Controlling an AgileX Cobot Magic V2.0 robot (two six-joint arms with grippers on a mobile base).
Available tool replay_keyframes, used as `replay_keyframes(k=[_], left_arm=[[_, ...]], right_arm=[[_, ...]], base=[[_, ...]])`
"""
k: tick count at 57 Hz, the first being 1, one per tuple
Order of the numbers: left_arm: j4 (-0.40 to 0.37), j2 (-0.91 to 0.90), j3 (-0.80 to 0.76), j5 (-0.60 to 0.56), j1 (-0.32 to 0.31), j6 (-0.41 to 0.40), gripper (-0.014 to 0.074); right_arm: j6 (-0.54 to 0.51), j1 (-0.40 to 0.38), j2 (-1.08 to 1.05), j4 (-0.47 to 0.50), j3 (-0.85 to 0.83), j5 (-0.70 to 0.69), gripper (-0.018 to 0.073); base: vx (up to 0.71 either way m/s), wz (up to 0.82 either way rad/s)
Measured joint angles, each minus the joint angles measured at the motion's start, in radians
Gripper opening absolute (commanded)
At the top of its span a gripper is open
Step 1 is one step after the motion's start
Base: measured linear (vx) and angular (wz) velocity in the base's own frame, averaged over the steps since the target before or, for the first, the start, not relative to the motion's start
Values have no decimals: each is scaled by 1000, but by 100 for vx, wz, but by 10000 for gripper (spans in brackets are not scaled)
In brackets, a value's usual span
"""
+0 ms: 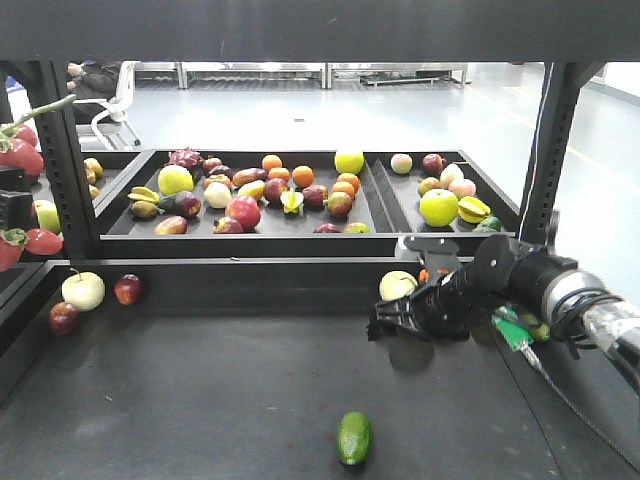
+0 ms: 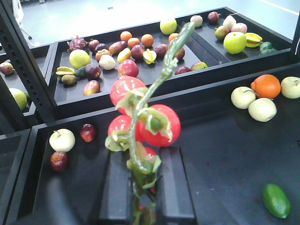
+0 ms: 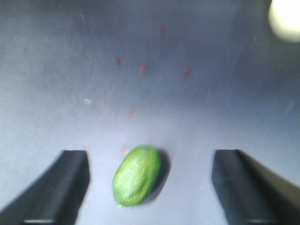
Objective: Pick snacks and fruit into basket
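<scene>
Hovering wide open, right claw is bracketing the ungripped fruit; left claw is clamping a tomato vine; basket unseen.

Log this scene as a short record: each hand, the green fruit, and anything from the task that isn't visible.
Left hand: shut on the green stem of a red cherry tomato vine
Right hand: open, hovering over the green oval pebbly-skinned fruit, not touching it
Fruit position: lying alone on the dark shelf surface, near its front edge
Back trays: black, holding mixed fruit
Basket and snack pouch: not in view
</scene>
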Motion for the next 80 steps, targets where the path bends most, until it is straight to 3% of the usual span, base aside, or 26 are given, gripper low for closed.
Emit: replay_keyframes(k=[49, 67, 80], left_arm=[[0, 0, 0, 0, 0, 0, -6], [3, 0, 0, 0, 0, 0, -6], [4, 0, 0, 0, 0, 0, -6]], right_arm=[[243, 52, 270, -16, -154, 80, 546], [253, 69, 306, 10, -154, 18, 547], [242, 76, 307, 7, -155, 57, 547]], base=[[0, 0], [0, 0], [0, 0]])
